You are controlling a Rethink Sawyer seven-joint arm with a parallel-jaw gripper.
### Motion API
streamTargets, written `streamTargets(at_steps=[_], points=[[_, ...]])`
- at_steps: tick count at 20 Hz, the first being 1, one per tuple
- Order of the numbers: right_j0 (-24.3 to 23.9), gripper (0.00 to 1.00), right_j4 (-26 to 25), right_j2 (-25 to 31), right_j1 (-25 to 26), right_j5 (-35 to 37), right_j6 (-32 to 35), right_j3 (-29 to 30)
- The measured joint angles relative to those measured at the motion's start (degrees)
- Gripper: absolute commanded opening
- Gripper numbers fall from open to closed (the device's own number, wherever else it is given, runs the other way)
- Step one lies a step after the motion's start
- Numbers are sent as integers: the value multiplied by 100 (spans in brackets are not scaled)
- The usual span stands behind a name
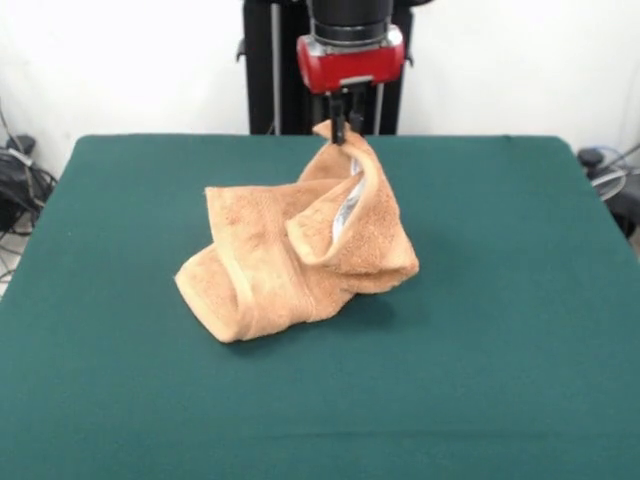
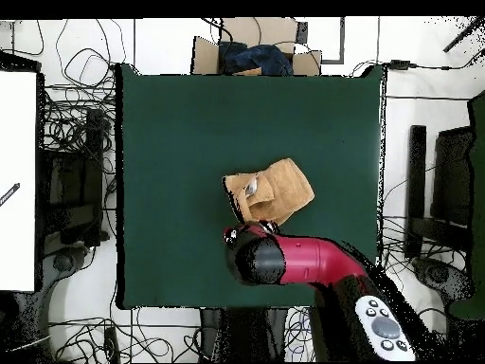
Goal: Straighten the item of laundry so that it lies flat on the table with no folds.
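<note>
Small peach-orange terry-cloth towel (image 1: 300, 255), crumpled and doubled over near the middle of the large dark green felt-covered table (image 1: 500, 380), one corner drawn up into a peak. Soft, light, limp; likely to drape and drag rather than slide. Black gripper (image 1: 340, 128) under the red wrist pinched closed on that raised corner. Best held at corners. Bare green cloth on every side of the towel, table edges well apart.
</note>
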Motion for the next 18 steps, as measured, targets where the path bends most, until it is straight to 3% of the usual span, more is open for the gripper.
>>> streamTargets(at_steps=[14, 15, 18], points=[[308, 0, 190, -263, -17, -460, 31, 415], [308, 100, 236, -262, -22, -460, 31, 417], [308, 100, 242, -263, -25, -460, 31, 417]])
